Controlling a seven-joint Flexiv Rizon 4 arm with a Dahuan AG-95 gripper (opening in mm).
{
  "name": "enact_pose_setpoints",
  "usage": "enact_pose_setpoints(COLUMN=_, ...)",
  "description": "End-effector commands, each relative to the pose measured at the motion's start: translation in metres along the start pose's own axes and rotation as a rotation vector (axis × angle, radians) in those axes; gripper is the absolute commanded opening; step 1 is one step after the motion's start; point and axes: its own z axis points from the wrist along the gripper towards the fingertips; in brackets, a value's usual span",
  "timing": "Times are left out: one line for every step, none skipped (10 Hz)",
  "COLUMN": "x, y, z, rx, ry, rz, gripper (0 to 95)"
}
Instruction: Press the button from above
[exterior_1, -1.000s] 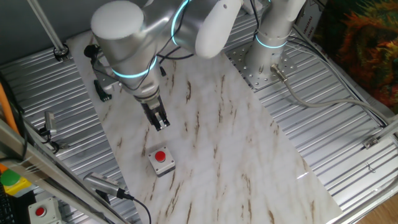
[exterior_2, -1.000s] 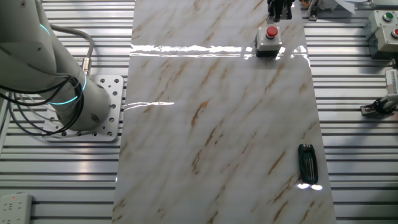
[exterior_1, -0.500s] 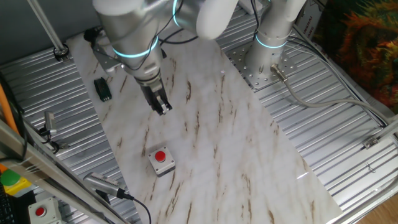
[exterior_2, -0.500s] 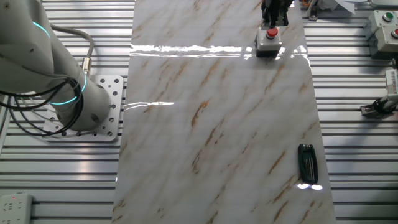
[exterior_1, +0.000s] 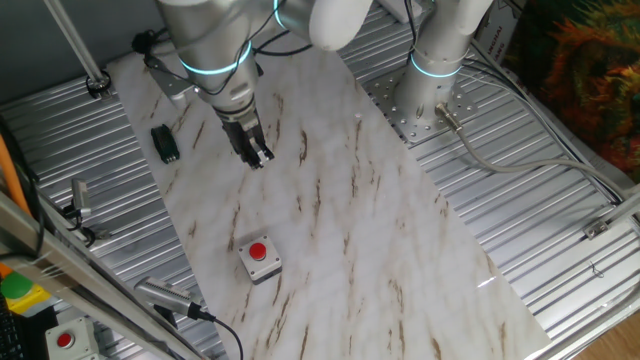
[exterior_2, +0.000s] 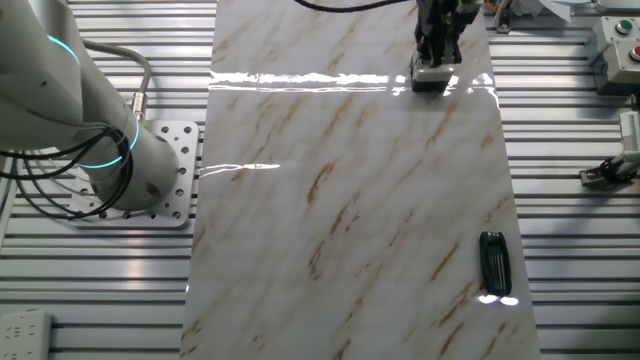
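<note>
The button (exterior_1: 258, 250) is a small red round cap on a square light-grey box (exterior_1: 262, 266), standing on the marble board near its front left edge. My gripper (exterior_1: 258, 157) points down and hangs well above the board, up and behind the button, touching nothing. In the other fixed view the gripper (exterior_2: 437, 58) overlaps the box (exterior_2: 430, 83) and hides the red cap. The dark fingers read as one mass, so I cannot tell whether they are open or shut.
A black tool (exterior_1: 165, 143) lies on the board's left side, also seen in the other fixed view (exterior_2: 494, 262). A red button on an off-white housing (exterior_1: 65, 340) and a green button on a yellow housing (exterior_1: 18, 288) sit off the board. A cable (exterior_1: 205, 317) runs by the front edge.
My gripper has moved away from the button. In the other fixed view it now covers the red cap, which showed below it before.
</note>
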Motion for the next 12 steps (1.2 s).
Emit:
enact_pose_setpoints(x=-0.0002, y=-0.0019, z=0.0022, rx=0.057, ry=0.004, rz=0.067, gripper=0.0)
enact_pose_setpoints(x=-0.0007, y=-0.0040, z=0.0049, rx=0.061, ry=0.001, rz=0.096, gripper=0.0)
enact_pose_setpoints(x=-0.0007, y=-0.0052, z=0.0066, rx=0.060, ry=-0.001, rz=0.107, gripper=0.0)
enact_pose_setpoints(x=-0.0001, y=-0.0067, z=0.0088, rx=0.060, ry=-0.005, rz=0.107, gripper=0.0)
enact_pose_setpoints(x=0.0012, y=-0.0074, z=0.0099, rx=0.053, ry=-0.014, rz=0.106, gripper=0.0)
enact_pose_setpoints(x=0.0014, y=-0.0075, z=0.0099, rx=0.052, ry=-0.014, rz=0.104, gripper=0.0)
enact_pose_setpoints(x=0.0014, y=-0.0075, z=0.0099, rx=0.054, ry=-0.014, rz=0.099, gripper=0.0)
enact_pose_setpoints(x=0.0014, y=-0.0075, z=0.0099, rx=0.050, ry=-0.013, rz=0.099, gripper=0.0)
enact_pose_setpoints(x=0.0014, y=-0.0075, z=0.0099, rx=0.045, ry=-0.013, rz=0.098, gripper=0.0)
enact_pose_setpoints(x=0.0014, y=-0.0075, z=0.0099, rx=0.040, ry=-0.013, rz=0.095, gripper=0.0)
enact_pose_setpoints(x=0.0014, y=-0.0075, z=0.0099, rx=0.035, ry=-0.013, rz=0.097, gripper=0.0)
enact_pose_setpoints(x=0.0014, y=-0.0075, z=0.0099, rx=0.035, ry=-0.013, rz=0.097, gripper=0.0)
